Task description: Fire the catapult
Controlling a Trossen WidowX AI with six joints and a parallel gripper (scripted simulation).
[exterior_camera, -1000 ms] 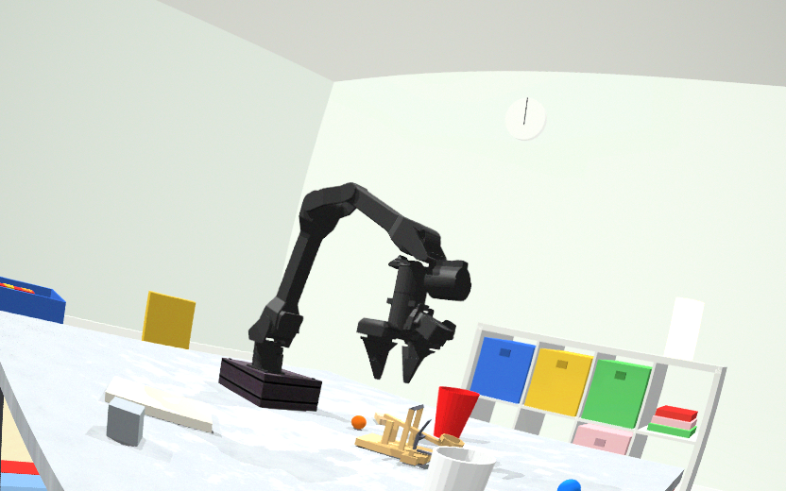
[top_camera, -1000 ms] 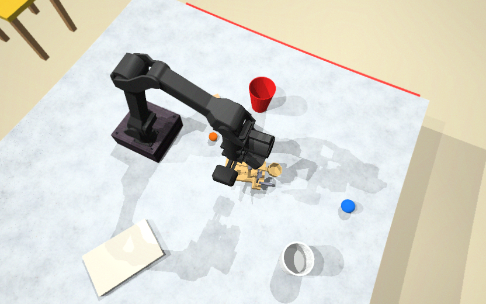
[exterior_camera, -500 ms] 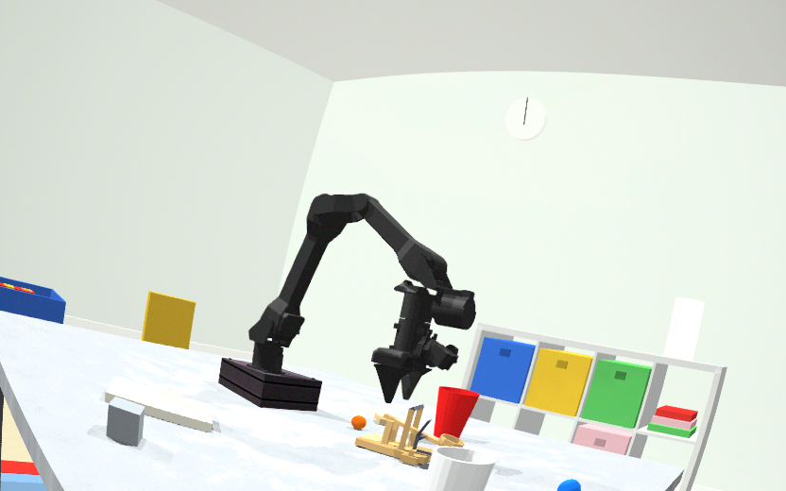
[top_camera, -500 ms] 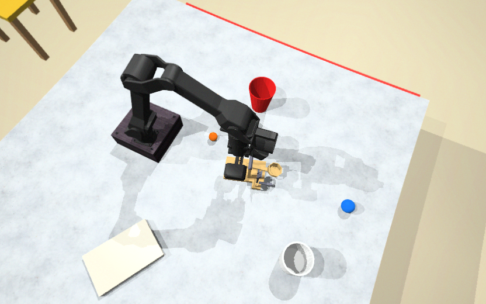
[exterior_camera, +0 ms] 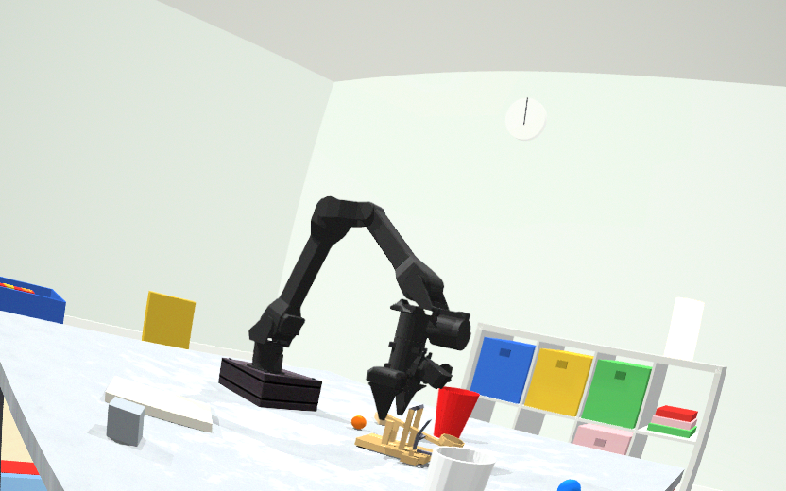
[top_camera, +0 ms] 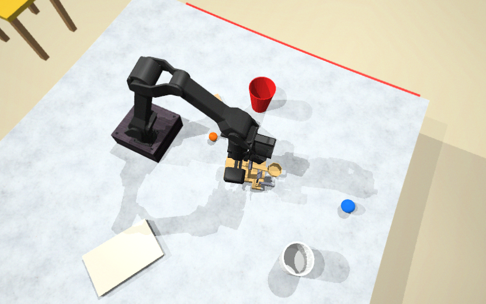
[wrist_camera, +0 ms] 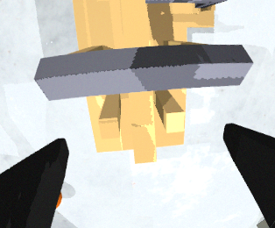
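The tan wooden catapult (top_camera: 252,173) (exterior_camera: 378,444) (wrist_camera: 137,115) stands on the table, its round cup (top_camera: 274,170) empty. The white mug (top_camera: 285,268) (exterior_camera: 460,473) stands upright at lower right in the top view. An orange ball (top_camera: 212,136) (exterior_camera: 358,421) (wrist_camera: 59,201) lies between the arm's base and the catapult; the left finger partly hides it in the wrist view. My gripper (exterior_camera: 391,415) (wrist_camera: 147,138) is open and empty, pointing down over the catapult's end away from the cup. Its fingertips are hidden in the top view. A grey crossbar spans the catapult in the wrist view.
A red cup (top_camera: 261,102) (exterior_camera: 453,412) stands behind the catapult. A larger blue ball (top_camera: 347,206) (exterior_camera: 569,485) lies near the table's far right side. A cream slab (top_camera: 122,256) (exterior_camera: 163,410), a grey block (exterior_camera: 124,422) and a partly hidden tan block (top_camera: 218,96) also lie there.
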